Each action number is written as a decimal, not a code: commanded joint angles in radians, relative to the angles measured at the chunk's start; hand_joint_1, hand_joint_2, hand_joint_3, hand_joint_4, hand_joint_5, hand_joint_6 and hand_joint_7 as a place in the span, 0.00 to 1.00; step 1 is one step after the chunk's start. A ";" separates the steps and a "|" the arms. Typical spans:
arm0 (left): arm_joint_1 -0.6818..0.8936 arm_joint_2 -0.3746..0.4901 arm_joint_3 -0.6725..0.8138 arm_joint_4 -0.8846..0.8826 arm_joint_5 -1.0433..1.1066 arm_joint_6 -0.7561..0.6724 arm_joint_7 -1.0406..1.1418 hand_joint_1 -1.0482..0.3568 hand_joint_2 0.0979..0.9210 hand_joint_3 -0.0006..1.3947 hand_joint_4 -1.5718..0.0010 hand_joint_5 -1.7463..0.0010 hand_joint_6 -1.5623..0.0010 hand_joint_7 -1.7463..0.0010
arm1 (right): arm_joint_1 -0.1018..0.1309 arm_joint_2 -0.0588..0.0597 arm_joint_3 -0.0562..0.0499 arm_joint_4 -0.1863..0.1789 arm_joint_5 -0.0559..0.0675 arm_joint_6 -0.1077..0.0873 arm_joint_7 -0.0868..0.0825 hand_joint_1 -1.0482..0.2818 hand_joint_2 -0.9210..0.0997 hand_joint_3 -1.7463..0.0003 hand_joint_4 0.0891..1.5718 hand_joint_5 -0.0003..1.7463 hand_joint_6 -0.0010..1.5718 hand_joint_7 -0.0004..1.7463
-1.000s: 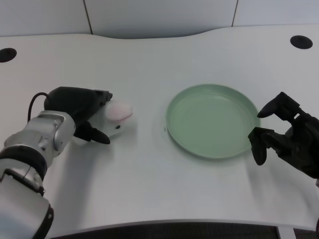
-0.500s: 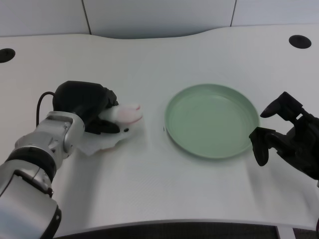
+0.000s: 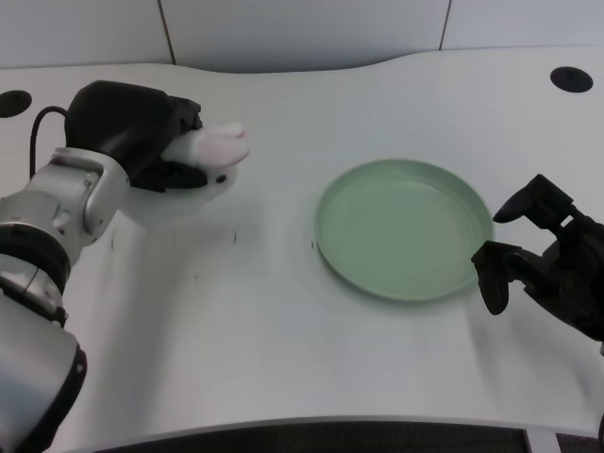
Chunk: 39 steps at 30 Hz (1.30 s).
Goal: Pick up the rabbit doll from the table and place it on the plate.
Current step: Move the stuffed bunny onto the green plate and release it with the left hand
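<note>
From the head view, the rabbit doll (image 3: 209, 159) is a soft white thing with a pale pink end pointing toward the green plate (image 3: 404, 229). The left hand (image 3: 142, 137) holds it, black fingers (image 3: 179, 176) wrapped close around its body, raised above the white table (image 3: 283, 340), well left of the plate.

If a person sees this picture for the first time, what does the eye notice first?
Probably the left robot hand at upper left, holding the white and pink rabbit doll above the table. Next comes the empty green plate, right of centre, apart from the doll.
</note>
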 commanded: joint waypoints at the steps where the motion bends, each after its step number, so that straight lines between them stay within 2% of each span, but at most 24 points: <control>1: -0.061 0.008 0.006 -0.004 -0.004 -0.024 0.029 0.32 1.00 0.19 0.45 0.19 0.43 0.45 | 0.007 -0.003 0.004 -0.012 -0.002 -0.006 -0.018 0.42 0.00 0.92 0.51 1.00 0.40 1.00; 3: -0.074 -0.005 0.015 -0.005 -0.014 -0.035 0.024 0.32 1.00 0.18 0.47 0.13 0.47 0.34 | 0.009 0.000 0.008 -0.015 -0.003 -0.005 -0.024 0.43 0.00 0.92 0.51 1.00 0.40 1.00; 4: -0.081 -0.018 0.022 -0.006 -0.023 -0.044 0.015 0.31 1.00 0.18 0.48 0.06 0.52 0.21 | 0.009 0.001 0.009 -0.015 -0.003 -0.008 -0.023 0.42 0.00 0.93 0.51 1.00 0.40 1.00; 5: -0.088 -0.032 0.028 -0.006 -0.031 -0.052 0.006 0.32 1.00 0.18 0.49 0.03 0.55 0.15 | 0.009 0.003 0.011 -0.016 -0.003 -0.012 -0.025 0.42 0.00 0.93 0.51 1.00 0.41 1.00; 8: -0.098 -0.067 0.037 -0.007 -0.045 -0.080 -0.001 0.31 1.00 0.18 0.48 0.01 0.57 0.08 | 0.011 0.007 0.018 -0.020 -0.010 -0.031 -0.031 0.43 0.00 0.91 0.51 1.00 0.41 1.00; 9: -0.102 -0.082 0.031 -0.008 -0.040 -0.080 0.003 0.31 1.00 0.18 0.48 0.00 0.57 0.07 | 0.012 0.009 0.018 -0.023 -0.009 -0.029 -0.032 0.43 0.00 0.91 0.51 1.00 0.41 1.00; 11: -0.109 -0.108 0.018 -0.008 -0.029 -0.079 0.013 0.29 1.00 0.21 0.48 0.00 0.58 0.08 | 0.013 0.014 0.019 -0.028 -0.005 -0.020 -0.036 0.42 0.01 0.91 0.51 1.00 0.41 1.00; 15: -0.116 -0.156 0.010 -0.009 -0.028 -0.092 0.012 0.29 1.00 0.23 0.48 0.00 0.59 0.06 | 0.016 0.019 0.023 -0.037 -0.004 -0.019 -0.038 0.42 0.01 0.91 0.51 1.00 0.41 1.00; 22: -0.112 -0.255 -0.004 -0.009 -0.023 -0.113 0.009 0.28 1.00 0.25 0.45 0.00 0.58 0.00 | 0.030 0.027 0.033 -0.058 -0.010 -0.039 -0.050 0.41 0.01 0.92 0.52 1.00 0.41 1.00; 27: -0.108 -0.293 -0.032 -0.007 -0.005 -0.114 0.013 0.25 1.00 0.31 0.44 0.00 0.58 0.01 | 0.031 0.030 0.037 -0.065 -0.007 -0.030 -0.054 0.41 0.00 0.92 0.52 1.00 0.42 1.00; 28: -0.108 -0.302 -0.039 -0.007 -0.003 -0.112 0.011 0.25 1.00 0.31 0.45 0.00 0.58 0.01 | 0.031 0.031 0.036 -0.064 -0.006 -0.029 -0.053 0.41 0.00 0.92 0.53 1.00 0.42 1.00; 30: -0.104 -0.320 -0.047 -0.007 -0.001 -0.105 0.011 0.26 1.00 0.30 0.45 0.02 0.54 0.12 | 0.030 0.034 0.036 -0.063 -0.004 -0.032 -0.050 0.41 0.01 0.92 0.53 1.00 0.42 1.00; 32: -0.101 -0.331 -0.054 -0.006 0.001 -0.102 0.015 0.27 1.00 0.27 0.44 0.04 0.51 0.17 | 0.030 0.036 0.036 -0.064 -0.005 -0.037 -0.048 0.41 0.00 0.93 0.53 1.00 0.42 1.00; 35: -0.099 -0.347 -0.069 -0.004 0.006 -0.092 -0.001 0.26 1.00 0.28 0.46 0.01 0.54 0.08 | 0.033 0.038 0.039 -0.072 -0.006 -0.039 -0.049 0.40 0.00 0.93 0.52 1.00 0.42 1.00; 39: -0.097 -0.357 -0.092 -0.003 0.016 -0.077 -0.002 0.26 1.00 0.28 0.46 0.01 0.55 0.09 | 0.027 0.038 0.037 -0.062 -0.004 -0.047 -0.039 0.39 0.00 0.93 0.53 1.00 0.42 1.00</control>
